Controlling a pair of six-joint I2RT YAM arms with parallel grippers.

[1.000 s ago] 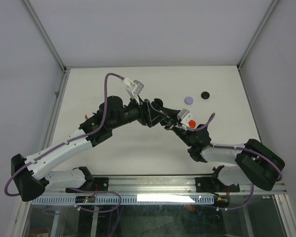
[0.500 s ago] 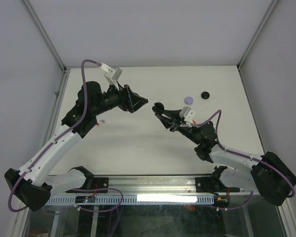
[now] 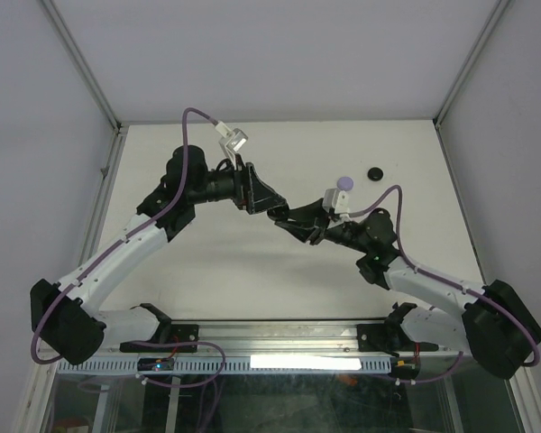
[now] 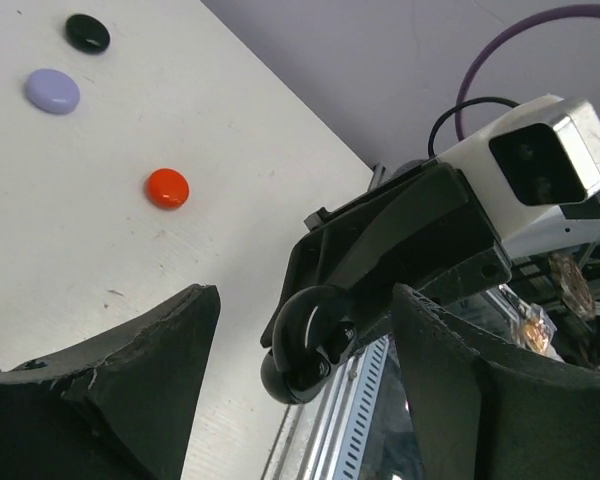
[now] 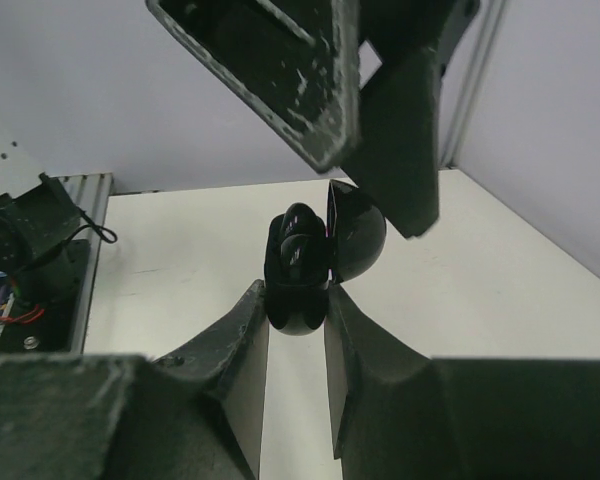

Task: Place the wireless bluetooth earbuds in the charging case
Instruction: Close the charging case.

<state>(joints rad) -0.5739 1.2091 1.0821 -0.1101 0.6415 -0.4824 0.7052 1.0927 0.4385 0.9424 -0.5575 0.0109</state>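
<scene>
My right gripper (image 5: 297,312) is shut on the small glossy black charging case (image 5: 298,268), holding it up off the table near the middle (image 3: 286,216). The case's lid (image 5: 362,238) hangs open to one side. Dark glossy rounded earbuds (image 5: 302,240) appear to sit in the case's body, though I cannot tell them apart. My left gripper (image 3: 269,204) is open, its two fingers (image 4: 140,370) spread on either side of the case (image 4: 302,350) without touching it. From the right wrist, the left gripper's fingers (image 5: 280,70) hang just above the case.
A red disc (image 4: 167,187), a lilac disc (image 3: 344,181) and a black disc (image 3: 375,173) lie on the white table (image 3: 207,262) at the back right. The metal frame rail (image 3: 279,341) runs along the near edge.
My left arm has swung back from the left toward the middle, its open jaws now astride the case. My right gripper has carried the case slightly left to meet it.
</scene>
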